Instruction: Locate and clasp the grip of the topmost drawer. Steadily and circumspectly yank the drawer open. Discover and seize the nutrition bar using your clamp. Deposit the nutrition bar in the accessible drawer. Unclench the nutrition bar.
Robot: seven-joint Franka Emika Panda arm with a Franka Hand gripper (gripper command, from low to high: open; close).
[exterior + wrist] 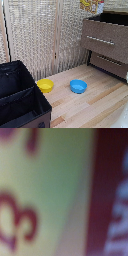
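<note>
The dark brown dresser stands at the exterior view's right. Its topmost drawer [102, 36] with a silver bar handle [100, 40] looks pulled out, and a dark hollow [109, 19] shows above its front. At the frame's top edge, above the drawer, hangs the orange-yellow nutrition bar [89, 4]. A white and red shape there is part of its print, and the clamp's fingers are not visible. The wrist view is filled by a blurred yellow-green surface with dark red print [45, 188], very close to the lens.
The lower drawer [111, 62] is closed. A yellow bowl [45, 85] and a blue bowl [78, 86] sit on the light wooden table. A black fabric box [20, 100] stands at the near left. A bamboo screen [45, 35] lines the back.
</note>
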